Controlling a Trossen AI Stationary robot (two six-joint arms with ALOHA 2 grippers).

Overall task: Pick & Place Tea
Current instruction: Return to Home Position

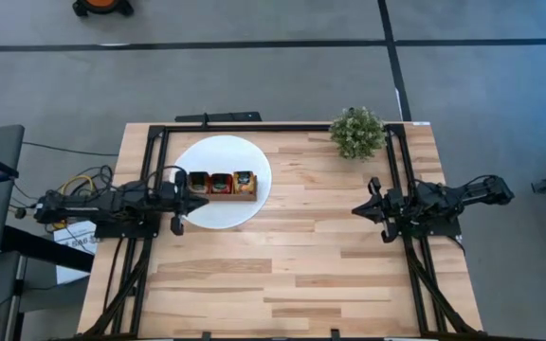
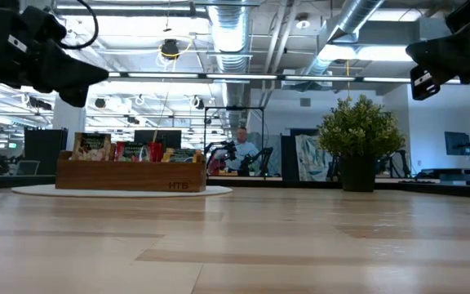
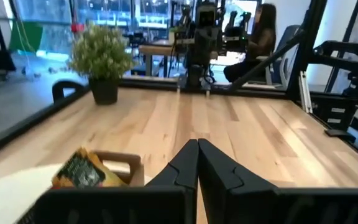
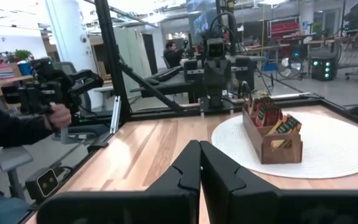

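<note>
The small flat tea packets [image 1: 221,181] stand in the brown wooden three-part tray [image 1: 250,197] on the round white mat [image 1: 211,152], at 10 o'clock from the middle of the wooden desk [image 1: 292,265]. The left pincer [image 1: 201,201] hangs at 9 o'clock, just beside the tray, pinched narrow, holding nothing. The right pincer [image 1: 358,208] hangs at 3 o'clock, well apart, pinched narrow too, holding nothing.

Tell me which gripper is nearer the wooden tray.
Left. The left gripper, shut, hovers over the white disc's edge right beside the wooden tray; the right gripper, shut, sits far across the table.
</note>
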